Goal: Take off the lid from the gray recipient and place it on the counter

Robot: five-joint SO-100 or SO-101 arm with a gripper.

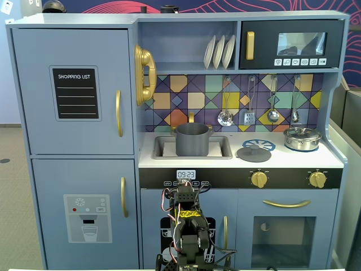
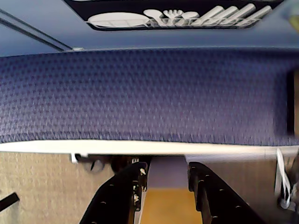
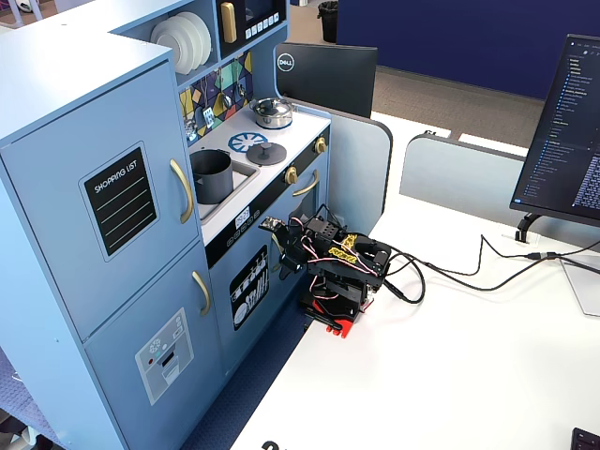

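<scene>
Pot: the gray pot (image 1: 192,139) stands uncovered in the sink recess, at the left of the counter (image 1: 197,161) in a fixed view; also seen in the other fixed view (image 3: 212,175).
Lid: the lid (image 1: 254,153) lies flat on the counter, knob up, just right of the sink and overlapping the near edge of the blue burner ring (image 1: 262,143); well apart from the pot.
Silver pot: the shiny pot (image 1: 302,138) sits at the counter's right end with its own lid on.
Arm: folded low on the white desk (image 3: 450,366) in front of the toy kitchen, below counter level.
Gripper: the gripper (image 2: 167,179) is released, jaws parted with nothing between them, facing the blue lower front of the kitchen in the wrist view.
</scene>
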